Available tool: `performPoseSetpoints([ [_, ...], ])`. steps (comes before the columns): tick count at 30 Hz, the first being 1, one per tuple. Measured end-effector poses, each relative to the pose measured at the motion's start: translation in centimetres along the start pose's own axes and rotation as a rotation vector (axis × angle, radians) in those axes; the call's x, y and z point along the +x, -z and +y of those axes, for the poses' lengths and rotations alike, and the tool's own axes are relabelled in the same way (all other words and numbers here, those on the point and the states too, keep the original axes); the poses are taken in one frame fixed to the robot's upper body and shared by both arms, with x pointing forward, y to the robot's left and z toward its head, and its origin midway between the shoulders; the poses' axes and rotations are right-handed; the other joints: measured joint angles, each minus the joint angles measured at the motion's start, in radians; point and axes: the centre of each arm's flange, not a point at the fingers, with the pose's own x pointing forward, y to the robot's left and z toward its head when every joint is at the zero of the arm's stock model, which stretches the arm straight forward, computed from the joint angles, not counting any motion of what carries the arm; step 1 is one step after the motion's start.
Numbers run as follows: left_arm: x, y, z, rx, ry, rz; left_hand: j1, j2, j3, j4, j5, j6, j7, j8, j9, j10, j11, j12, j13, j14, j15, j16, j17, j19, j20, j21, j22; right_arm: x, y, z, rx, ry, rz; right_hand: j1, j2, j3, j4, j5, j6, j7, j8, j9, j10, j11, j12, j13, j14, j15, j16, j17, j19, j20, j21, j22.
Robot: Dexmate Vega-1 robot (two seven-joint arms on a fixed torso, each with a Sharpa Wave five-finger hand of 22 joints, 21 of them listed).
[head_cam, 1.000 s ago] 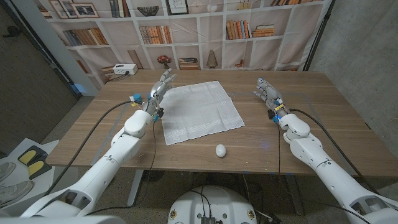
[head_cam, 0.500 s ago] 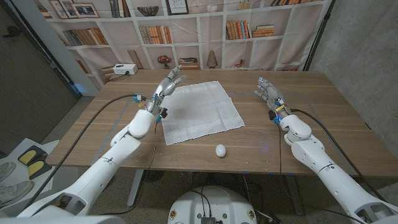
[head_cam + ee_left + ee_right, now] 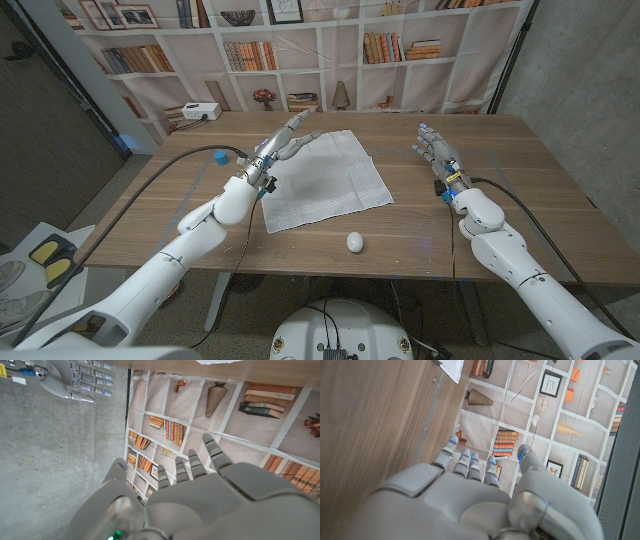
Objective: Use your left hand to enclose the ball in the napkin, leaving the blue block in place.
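Napkin (image 3: 323, 178) limp, thin — pinch a corner. Ball (image 3: 354, 241) small, smooth, likely rolls. Left hand (image 3: 283, 146) spread, holding nothing.

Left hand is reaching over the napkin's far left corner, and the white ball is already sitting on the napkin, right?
Not quite. In the head view the white ball sits on the bare table, off the napkin, near the front edge. The left hand does reach over that corner.

No legible text — book spines, framed pictures on backdrop too small to read
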Motion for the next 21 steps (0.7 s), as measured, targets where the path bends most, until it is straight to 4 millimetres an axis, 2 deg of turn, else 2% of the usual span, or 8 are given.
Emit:
performPoseSetpoints([
  [9,0.3,-2.0,-1.0,0.090,0.062,-0.106,-0.013,-0.002,-0.006,0.006,0.006,0.000,0.000,-0.011,0.000,0.009,-0.009,-0.002,-0.005,0.021,-0.011,0.002,0.002,0.016,0.009,0.000,0.003,-1.5,-0.6,0.3,-0.010,0.020,-0.013,0.000,0.000,-0.001,-0.001,0.000,0.003,0.003,0.000,-0.005,0.005,0.006,0.000,-0.005,0.000,0.000,0.000,0.000,0.000,0.000,0.000,0.000],
  [14,0.5,-3.0,-1.7,0.140,0.103,-0.155,-0.029,0.005,-0.014,0.014,0.014,-0.017,0.001,-0.024,0.000,0.009,-0.009,-0.009,-0.005,0.029,-0.018,0.005,0.005,0.023,0.001,0.005,0.005,-2.0,-1.0,0.4,-0.016,0.027,-0.020,0.000,0.000,-0.001,-0.001,0.000,0.003,0.003,-0.004,-0.009,0.007,0.004,-0.004,-0.005,0.000,0.000,0.000,-0.005,0.000,0.000,0.000,0.000],
  [18,0.7,-3.8,-2.1,0.170,0.150,-0.189,-0.048,-0.014,-0.028,0.028,0.026,-0.036,-0.006,-0.035,0.000,-0.010,-0.019,-0.016,-0.009,0.029,-0.018,0.005,0.005,0.023,0.001,0.005,0.005,-2.3,-1.1,0.6,-0.019,0.031,-0.025,0.000,0.000,-0.001,-0.001,0.000,0.003,0.003,-0.006,-0.009,0.009,0.002,-0.004,-0.005,0.000,0.000,0.000,-0.005,0.000,0.000,0.000,0.000],
  [21,0.6,-3.8,-2.6,0.174,0.192,-0.189,-0.062,-0.029,-0.045,0.023,0.038,-0.050,-0.008,-0.040,0.002,-0.024,-0.016,-0.024,-0.009,0.029,-0.018,0.005,0.005,0.022,0.005,0.004,0.005,-2.4,-1.2,0.7,-0.017,0.028,-0.026,0.000,0.000,-0.001,-0.001,0.000,0.003,0.003,-0.008,-0.014,0.009,0.002,-0.004,-0.005,0.000,0.000,0.000,-0.005,0.000,0.000,0.000,0.000],
])
